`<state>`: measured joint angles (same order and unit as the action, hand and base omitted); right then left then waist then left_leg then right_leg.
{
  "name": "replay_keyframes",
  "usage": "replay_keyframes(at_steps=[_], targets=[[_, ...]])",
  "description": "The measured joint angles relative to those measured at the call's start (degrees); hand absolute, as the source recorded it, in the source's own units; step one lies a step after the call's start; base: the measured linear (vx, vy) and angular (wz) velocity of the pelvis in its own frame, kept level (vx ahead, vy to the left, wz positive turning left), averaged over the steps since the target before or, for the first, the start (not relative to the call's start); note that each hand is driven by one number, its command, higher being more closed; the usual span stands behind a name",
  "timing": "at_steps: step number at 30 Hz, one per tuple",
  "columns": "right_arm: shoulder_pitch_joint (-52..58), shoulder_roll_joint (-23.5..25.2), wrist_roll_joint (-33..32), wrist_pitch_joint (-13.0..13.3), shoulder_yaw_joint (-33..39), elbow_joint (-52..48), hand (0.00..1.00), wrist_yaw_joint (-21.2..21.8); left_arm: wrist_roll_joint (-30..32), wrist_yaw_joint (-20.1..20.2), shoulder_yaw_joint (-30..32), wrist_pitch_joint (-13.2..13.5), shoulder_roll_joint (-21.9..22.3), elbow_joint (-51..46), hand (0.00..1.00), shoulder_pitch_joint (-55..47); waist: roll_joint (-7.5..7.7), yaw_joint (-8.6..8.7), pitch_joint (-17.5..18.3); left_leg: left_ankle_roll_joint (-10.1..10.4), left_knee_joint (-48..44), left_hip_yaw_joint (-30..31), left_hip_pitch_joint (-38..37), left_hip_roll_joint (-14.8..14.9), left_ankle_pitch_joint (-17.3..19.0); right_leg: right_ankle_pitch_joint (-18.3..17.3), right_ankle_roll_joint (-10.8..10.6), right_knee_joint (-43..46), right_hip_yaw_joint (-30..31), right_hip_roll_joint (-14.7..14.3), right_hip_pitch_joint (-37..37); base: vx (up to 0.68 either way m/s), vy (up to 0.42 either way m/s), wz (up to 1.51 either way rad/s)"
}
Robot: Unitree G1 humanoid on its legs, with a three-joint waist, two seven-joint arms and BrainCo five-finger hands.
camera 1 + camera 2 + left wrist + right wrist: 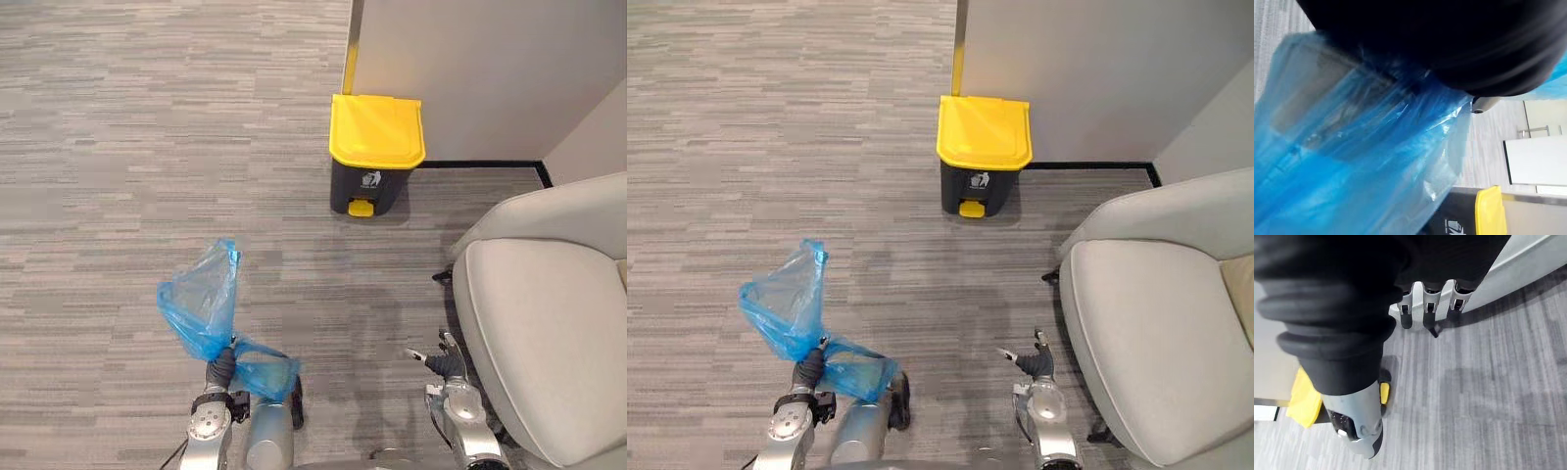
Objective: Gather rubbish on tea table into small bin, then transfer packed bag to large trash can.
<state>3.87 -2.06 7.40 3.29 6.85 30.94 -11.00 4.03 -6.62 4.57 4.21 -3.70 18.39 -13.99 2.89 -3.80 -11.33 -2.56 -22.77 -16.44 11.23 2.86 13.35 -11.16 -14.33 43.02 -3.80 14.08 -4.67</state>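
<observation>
Left hand (223,366) low at the near left, closed on a blue plastic bag (201,299). The bag is bunched at the hand: one crumpled part stands up above it, another droops to its right, all of it off the floor. The plastic covers much of the hand in the left wrist view, but it is clenched on the bag. Grey striped carpet floor (118,147) all around. Right hand (446,364) low at the near right, just beside the front edge of a light grey armchair (549,343). Its fingers (1427,308) hang straight and relaxed, thumb apart, nothing in it. Farther off, between the two hands in the view, a dark trash can (367,184) with a yellow lid (377,129) and a yellow pedal (361,207) stands at the foot of a pale wall (470,69), lid down. The bag is well apart from the can, nearer the robot and to the can's left. The armchair takes the right side, its seat facing up.
</observation>
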Motion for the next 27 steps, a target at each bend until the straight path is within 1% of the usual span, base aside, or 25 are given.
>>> replay_keyframes(at_steps=[1,2,3,4,6,7,8,9,10,11,12,13,14,15,16,17,18,19,20,22,23,24,25,26,27], targets=[[0.0,0.0,0.0,0.0,0.0,0.3,0.00,0.0,0.0,-0.1,-0.1,0.0,-0.1,0.0,1.00,0.0,-0.01,0.03,0.0,-0.1,1.1,-0.1,-1.7,-0.3,0.1,0.0,0.3,5.1,-0.1,0.2,-2.2,0.38,0.061,-0.07],[0.5,0.2,0.1,-0.1,-0.1,0.4,0.00,0.0,-0.1,-0.5,-0.4,0.0,-0.7,-0.3,1.00,-0.1,-0.09,0.19,-0.1,-0.4,3.3,0.0,-5.2,-0.5,0.5,-0.8,2.0,12.3,-1.1,0.1,-6.0,0.37,0.013,-0.01],[0.8,0.5,0.1,-0.2,-0.1,0.4,0.00,0.0,-0.1,-1.1,-0.4,0.0,-1.3,-0.7,1.00,-0.3,-0.10,0.50,-0.1,-0.3,5.2,0.2,-7.6,-0.6,0.6,-1.9,4.2,15.1,-2.6,-0.2,-8.4,0.44,-0.020,0.05],[0.8,0.6,0.1,-0.2,-0.3,0.4,0.00,0.0,-0.8,-1.4,-0.3,0.2,-1.7,-1.1,1.00,-0.6,-0.24,1.40,-0.2,0.1,7.2,0.5,-10.3,-0.4,0.8,-3.2,6.5,14.9,-5.3,-0.8,-11.4,0.35,-0.051,0.10],[0.4,0.6,0.5,-0.2,-0.6,0.4,0.00,0.0,-1.2,-1.6,-0.3,0.2,-1.7,-1.1,1.00,-0.5,-0.62,2.14,-0.7,1.0,8.4,0.9,-12.9,0.4,1.4,-4.7,9.1,10.6,-7.9,-2.3,-15.9,0.35,-0.111,0.18],[0.3,0.6,0.6,-0.2,-0.7,0.3,0.00,0.0,-1.2,-1.8,-0.3,0.2,-1.5,-1.1,1.00,-0.2,-1.22,2.97,-1.1,1.9,8.9,1.7,-14.2,1.2,1.9,-4.9,9.6,5.1,-9.1,-3.4,-18.1,0.36,-0.161,0.29],[0.4,0.6,0.5,-0.2,-0.7,0.3,0.00,0.0,-1.2,-1.8,-0.4,0.2,-1.5,-1.1,1.00,0.0,-1.23,3.26,-1.1,2.3,8.9,2.3,-14.5,1.7,2.2,-4.7,9.7,1.4,-9.0,-4.2,-19.1,0.36,-0.220,0.42],[0.6,0.6,0.5,-0.2,-0.7,0.3,0.00,0.0,-1.2,-1.8,-0.3,0.2,-1.7,-1.0,1.00,0.6,-0.74,3.34,-1.0,3.7,8.9,3.4,-15.5,2.5,3.0,-2.3,10.0,-8.0,-8.7,-6.0,-19.5,0.40,-0.257,0.52],[1.2,0.5,0.5,-0.2,-0.7,0.7,0.00,-0.1,-1.2,-1.7,0.0,0.3,-2.2,-0.6,1.00,0.8,0.40,3.33,-0.9,5.8,8.8,5.3,-16.7,1.8,4.3,8.9,11.9,-19.8,-7.5,-6.8,-17.5,0.49,-0.296,0.55],[1.3,-0.1,0.6,-0.1,-0.6,1.5,0.00,-0.1,-1.2,-1.6,0.1,0.3,-1.5,0.7,1.00,1.7,-0.74,3.42,-1.3,6.9,8.8,6.7,-17.5,2.8,5.1,10.0,14.6,-20.0,-8.4,-7.6,-16.3,0.42,-0.228,0.36],[0.0,-0.8,0.6,-0.7,-0.5,2.4,0.00,-0.1,-1.2,-1.3,0.1,0.3,-0.9,1.6,1.00,2.3,-1.97,3.02,-1.2,7.1,8.9,8.5,-17.1,4.4,4.6,8.3,15.0,-19.0,-8.9,-8.9,-16.1,0.46,-0.268,0.21],[-0.2,-0.8,0.5,-0.7,0.2,1.5,0.00,-0.1,-1.2,-1.0,-0.1,0.3,-0.9,1.6,1.00,2.5,-2.25,3.26,-1.2,7.6,8.2,10.0,-17.2,5.1,3.8,5.5,15.5,-16.7,-9.9,-9.0,-16.4,0.35,-0.232,0.21],[-0.1,-0.8,0.5,-0.7,0.4,1.1,0.00,-0.1,-1.2,-1.0,-0.3,0.3,-0.8,1.6,1.00,2.6,-2.33,3.57,-1.3,7.6,6.8,10.9,-16.8,5.5,3.8,4.0,15.7,-16.0,-10.6,-8.9,-16.0,0.35,-0.248,0.55],[0.8,-0.4,0.5,-0.8,1.1,0.7,0.00,-0.1,-1.2,-0.9,-0.4,0.3,-0.4,1.5,1.00,2.6,-2.51,4.03,-1.4,7.7,0.4,12.3,-15.4,7.1,3.8,1.7,16.1,-15.5,-12.8,-9.1,-13.7,0.36,-0.253,0.72],[2.5,-0.3,0.4,-1.0,1.1,-1.0,0.00,0.0,-1.2,-0.8,-0.2,0.3,0.7,0.9,1.00,2.3,-3.26,3.92,-1.9,9.4,-10.7,12.9,-12.1,9.6,2.6,0.4,16.7,-16.5,-14.6,-10.4,-9.6,0.36,-0.233,0.62],[3.0,-0.2,0.4,-1.0,1.0,-2.2,0.00,-0.1,-1.2,-0.8,0.0,0.2,1.3,0.1,1.00,2.1,-3.61,3.45,-2.0,10.1,-16.7,13.1,-9.8,11.0,1.0,-0.1,17.1,-17.2,-15.2,-11.1,-7.8,0.40,-0.219,0.22],[4.1,0.0,0.2,-1.0,1.0,-4.6,0.00,-0.1,-1.2,-0.6,-0.1,0.2,2.2,-1.6,1.00,0.8,-3.76,2.32,-2.0,10.4,-27.4,12.8,-5.2,13.5,0.0,-0.7,17.9,-18.6,-15.3,-12.2,-5.0,0.28,-0.081,-0.08],[4.3,0.3,-0.1,-0.9,1.1,-6.5,0.00,-0.2,-1.2,-0.3,-0.1,0.2,2.5,-2.6,1.00,0.2,-3.57,1.60,-2.0,9.0,-33.4,11.1,-0.5,14.7,0.9,-1.0,18.3,-20.5,-15.3,-12.6,-2.7,0.27,-0.063,-0.09],[4.3,0.3,-0.2,-0.9,1.3,-7.3,0.00,-0.3,-1.2,0.0,-0.1,0.2,2.6,-2.7,1.00,0.3,-3.48,1.40,-2.0,8.0,-34.3,10.2,1.4,14.9,1.5,-1.2,18.7,-21.5,-15.3,-12.6,-1.9,0.26,-0.031,0.01],[3.8,0.2,-0.8,-1.0,2.2,-7.7,0.00,-0.5,-1.2,0.1,0.2,0.1,2.6,-3.7,1.00,0.3,-3.18,0.90,-2.1,4.7,-28.6,7.0,6.6,14.6,3.5,-1.2,18.7,-25.1,-15.2,-12.6,1.2,0.25,0.017,0.05],[3.8,0.5,-0.9,-1.0,2.2,-7.7,0.00,-0.6,-1.2,0.1,0.1,0.1,2.5,-3.8,1.00,0.3,-3.03,0.78,-2.1,4.6,-25.9,6.7,7.1,14.1,3.6,-1.3,18.2,-25.7,-15.1,-12.5,1.7,0.26,0.086,-0.03],[3.5,0.5,-1.2,-1.0,2.3,-7.6,0.00,-0.7,-1.2,0.1,0.1,0.1,2.4,-3.8,1.00,0.4,-2.80,0.17,-2.2,4.6,-19.6,6.6,7.3,12.4,3.5,-1.3,17.2,-26.7,-14.6,-11.9,2.8,0.27,0.143,-0.11],[3.5,0.4,-1.3,-1.1,2.4,-6.8,0.00,-1.3,-1.2,0.1,0.1,0.0,2.4,-3.7,1.00,0.3,-2.31,-0.22,-2.0,5.7,-8.7,7.3,7.4,9.5,1.8,-1.6,15.5,-27.2,-13.8,-10.8,3.4,0.28,0.166,-0.16],[3.5,0.3,-1.3,-1.1,2.4,-6.5,0.00,-1.3,-1.2,0.1,0.1,0.0,2.5,-3.7,1.00,0.3,-2.46,-0.23,-1.8,6.0,-3.3,8.1,7.0,8.4,-0.7,-1.8,14.3,-26.9,-13.2,-10.5,3.5,0.30,0.210,-0.34],[3.0,0.3,-1.3,-1.0,2.6,-5.1,0.00,-1.3,-1.2,0.1,0.3,0.1,2.3,-3.1,1.00,0.3,-2.46,-0.86,-1.7,5.9,0.4,9.0,5.4,7.0,-9.1,-2.3,12.9,-26.5,-11.8,-10.1,3.8,0.34,0.191,-0.29]])
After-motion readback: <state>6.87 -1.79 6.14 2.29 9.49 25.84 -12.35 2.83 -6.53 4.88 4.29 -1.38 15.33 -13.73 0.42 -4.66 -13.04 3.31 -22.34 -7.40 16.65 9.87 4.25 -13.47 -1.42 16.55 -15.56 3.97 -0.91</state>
